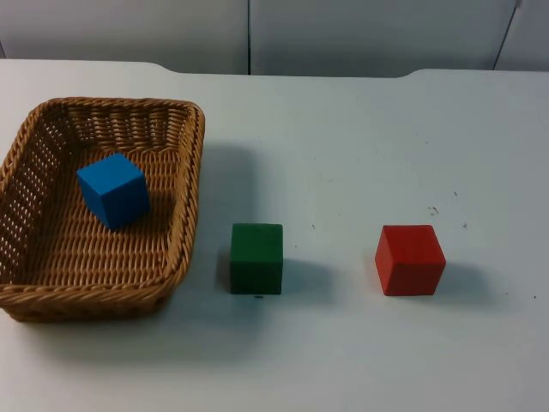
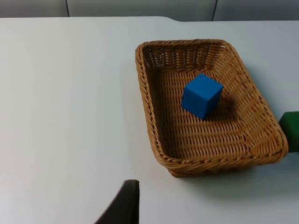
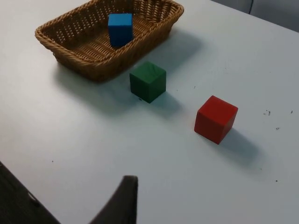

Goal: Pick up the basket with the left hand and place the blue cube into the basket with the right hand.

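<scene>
A woven wicker basket (image 1: 187,206) rests on the white table at the left. The blue cube (image 1: 113,190) lies inside it, a little skewed on the basket floor. In the left wrist view the basket (image 2: 145,93) and the blue cube (image 2: 202,96) lie ahead of my left gripper (image 2: 124,205), which hangs over bare table apart from the basket. My right gripper (image 3: 122,200) is over open table, well back from the basket (image 3: 88,65) and the blue cube (image 3: 120,29). Neither gripper touches anything.
A green cube (image 1: 256,257) stands just right of the basket, with a red cube (image 1: 410,259) farther right. The right wrist view has the green cube between red cube and basket. The grey partition wall (image 1: 343,34) closes the far edge.
</scene>
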